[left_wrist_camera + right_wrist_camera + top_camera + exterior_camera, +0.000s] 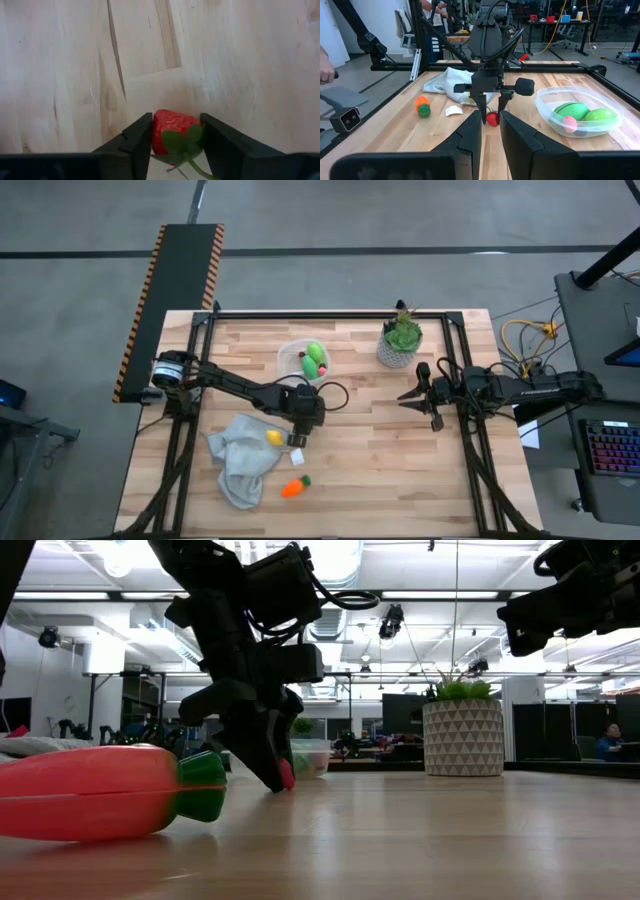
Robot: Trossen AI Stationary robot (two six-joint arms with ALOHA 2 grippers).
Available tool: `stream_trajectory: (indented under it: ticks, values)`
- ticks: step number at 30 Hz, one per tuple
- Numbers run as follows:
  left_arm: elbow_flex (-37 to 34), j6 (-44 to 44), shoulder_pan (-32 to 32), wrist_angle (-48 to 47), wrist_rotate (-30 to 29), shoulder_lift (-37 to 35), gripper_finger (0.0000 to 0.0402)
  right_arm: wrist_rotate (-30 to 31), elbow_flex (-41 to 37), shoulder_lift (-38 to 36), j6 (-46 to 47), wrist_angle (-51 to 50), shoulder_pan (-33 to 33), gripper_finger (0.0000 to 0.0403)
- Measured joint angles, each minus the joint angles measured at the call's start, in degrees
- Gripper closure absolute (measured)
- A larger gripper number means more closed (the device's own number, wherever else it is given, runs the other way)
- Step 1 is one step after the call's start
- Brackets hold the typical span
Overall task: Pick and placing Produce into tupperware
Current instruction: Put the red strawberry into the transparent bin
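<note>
Red strawberry (pixel 172 132) sits between the fingers of our left gripper (pixel 175 145), which close on both its sides, low at the wood table (pixel 400 440). Behind this gripper, the tupperware (pixel 303 361) already holds two green pieces (pixel 314 358) and a pink one (pixel 569 122). The lemon (pixel 274 437) on the grey cloth (pixel 240 465) and the carrot (pixel 294 487) beside it we must still move. Our right gripper (pixel 412 394) waits well apart, near the plant pot (pixel 400 342), its fingers parted.

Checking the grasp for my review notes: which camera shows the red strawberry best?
The left wrist view: the strawberry fills the gap between the left hand's fingers, green leaves visible. The right wrist view shows it small but clear, the low view only a red sliver, and in the high view the arm hides it.
</note>
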Motion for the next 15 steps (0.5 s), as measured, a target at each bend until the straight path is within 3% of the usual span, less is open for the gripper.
stream_trajectory:
  ticks: [5, 15]
  values:
    - [0.0, 0.0, 0.0, -0.1, 0.0, 0.0, 0.0282, 0.0, 0.0, 0.0, 0.1, 0.0, 0.0, 0.0339]
    - [0.2, 0.0, 0.0, -0.4, -0.1, 0.0, 0.0277, 0.0, 0.0, 0.0, 0.0, 0.0, 0.0, 0.0339]
